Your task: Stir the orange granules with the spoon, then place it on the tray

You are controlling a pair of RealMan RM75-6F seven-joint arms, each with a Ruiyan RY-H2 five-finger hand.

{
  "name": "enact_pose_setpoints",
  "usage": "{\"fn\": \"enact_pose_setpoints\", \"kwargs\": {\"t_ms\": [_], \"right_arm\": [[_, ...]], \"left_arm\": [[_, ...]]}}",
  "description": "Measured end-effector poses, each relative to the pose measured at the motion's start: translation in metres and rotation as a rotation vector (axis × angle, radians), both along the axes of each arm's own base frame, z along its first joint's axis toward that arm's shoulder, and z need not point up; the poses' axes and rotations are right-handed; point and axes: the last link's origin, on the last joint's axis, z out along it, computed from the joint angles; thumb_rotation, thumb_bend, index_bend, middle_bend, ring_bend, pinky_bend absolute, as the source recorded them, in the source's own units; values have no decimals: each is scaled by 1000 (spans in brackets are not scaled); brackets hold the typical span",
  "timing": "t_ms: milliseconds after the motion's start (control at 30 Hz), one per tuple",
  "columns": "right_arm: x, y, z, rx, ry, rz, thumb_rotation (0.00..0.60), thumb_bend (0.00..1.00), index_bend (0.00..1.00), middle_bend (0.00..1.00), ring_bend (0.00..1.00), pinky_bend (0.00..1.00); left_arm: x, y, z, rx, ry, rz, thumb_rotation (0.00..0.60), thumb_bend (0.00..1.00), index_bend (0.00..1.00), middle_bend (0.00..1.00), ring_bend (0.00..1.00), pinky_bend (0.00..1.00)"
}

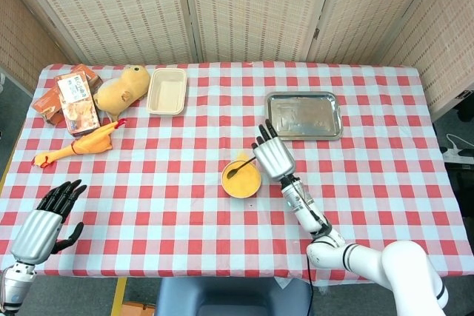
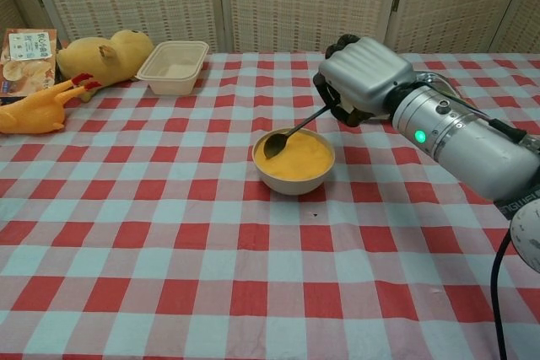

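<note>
A cream bowl (image 1: pixel 241 179) (image 2: pixel 293 174) of orange granules (image 2: pixel 300 158) stands mid-table. My right hand (image 1: pixel 272 156) (image 2: pixel 361 77) grips the handle of a dark spoon (image 1: pixel 241 168) (image 2: pixel 291 133), which slants down-left with its scoop resting in the granules at the bowl's left side. The steel tray (image 1: pixel 304 115) lies just behind the hand; in the chest view the hand hides it. My left hand (image 1: pixel 46 221) hovers off the table's near-left corner, fingers spread and holding nothing.
At the back left sit a beige food container (image 1: pixel 167 91) (image 2: pixel 175 66), a yellow plush duck (image 1: pixel 123 88) (image 2: pixel 101 54), a rubber chicken (image 1: pixel 81 145) (image 2: pixel 38 107) and snack boxes (image 1: pixel 70 99) (image 2: pixel 25 51). Wicker screens stand behind the table.
</note>
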Motion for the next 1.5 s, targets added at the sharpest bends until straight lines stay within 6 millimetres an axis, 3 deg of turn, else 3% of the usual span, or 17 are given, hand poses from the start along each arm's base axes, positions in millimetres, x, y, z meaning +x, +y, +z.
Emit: {"fn": "enact_pose_setpoints", "kwargs": {"t_ms": [433, 633, 1167, 1500], "right_arm": [[-12, 16, 14, 108, -84, -72, 600, 395, 1000, 480, 138, 107], [-13, 13, 21, 119, -137, -111, 600, 395, 1000, 480, 138, 107], [-4, 2, 2, 11, -106, -27, 600, 396, 1000, 480, 138, 107], [-19, 15, 2, 72, -77, -35, 600, 396, 1000, 484, 149, 107]], "left_arm": [[1, 0, -3, 2, 14, 6, 600, 455, 0, 0, 0, 124], [1, 1, -4, 4, 15, 9, 600, 454, 0, 0, 0, 123], [-2, 4, -2, 3, 12, 20, 600, 454, 0, 0, 0, 124], [2, -1, -2, 11, 11, 4, 600, 455, 0, 0, 0, 124]]}}
